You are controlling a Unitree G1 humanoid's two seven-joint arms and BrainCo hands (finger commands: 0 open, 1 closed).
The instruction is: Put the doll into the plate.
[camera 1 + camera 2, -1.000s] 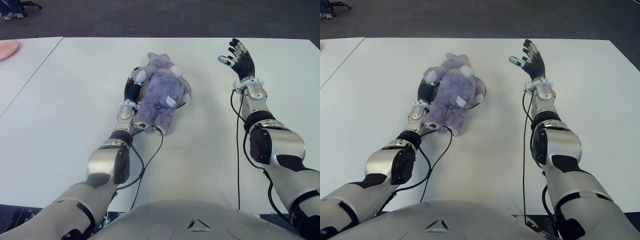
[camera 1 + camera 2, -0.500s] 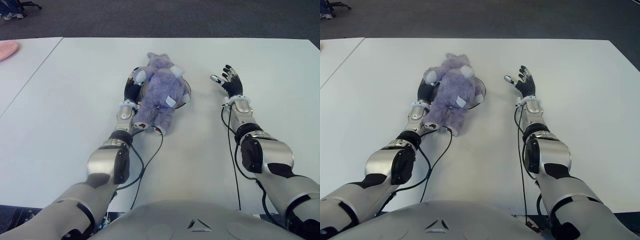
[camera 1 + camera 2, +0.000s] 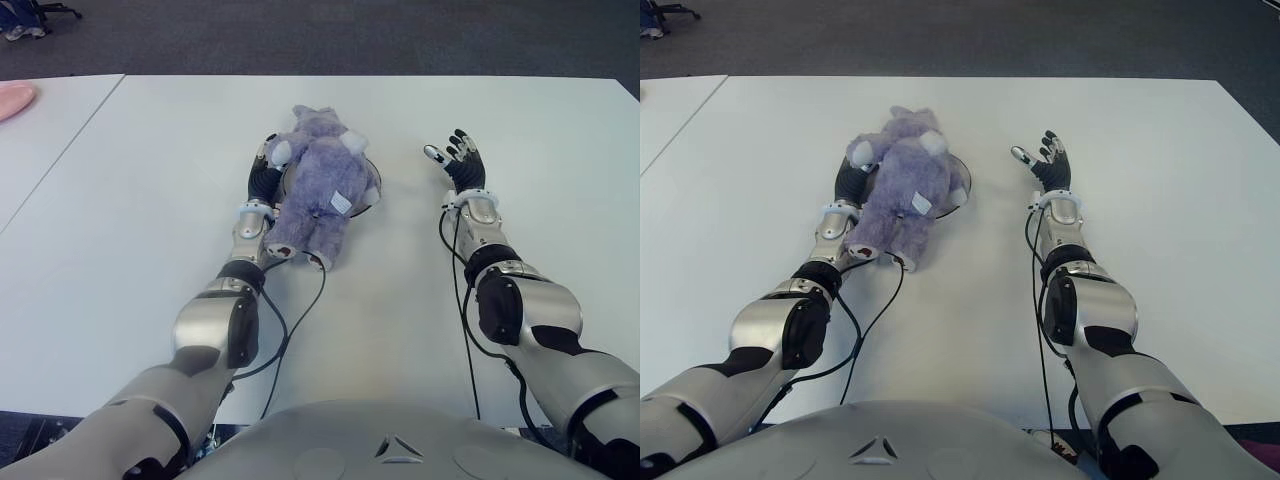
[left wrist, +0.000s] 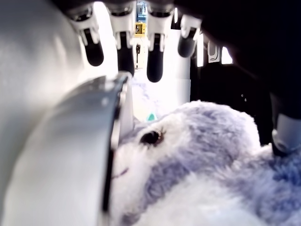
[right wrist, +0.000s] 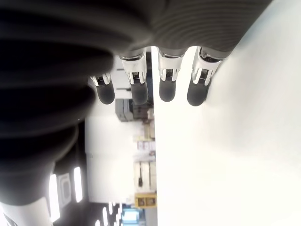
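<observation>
The purple plush doll (image 3: 322, 190) lies over the silvery round plate (image 3: 371, 190), just inside the left hand (image 3: 265, 178), whose extended fingers (image 4: 155, 61) reach beside its fuzzy arm, loose rather than gripping. It looks soft, light and squashy, best held around the body. The right hand (image 3: 461, 164), fingers spread and empty, hovers apart over the smooth white table (image 3: 150, 160).

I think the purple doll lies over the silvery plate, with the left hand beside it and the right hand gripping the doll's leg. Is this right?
Not quite. The right hand grips nothing: it is open, apart from the doll, as both eye views show. The doll does lie over the silvery plate, with the left hand beside it.
</observation>
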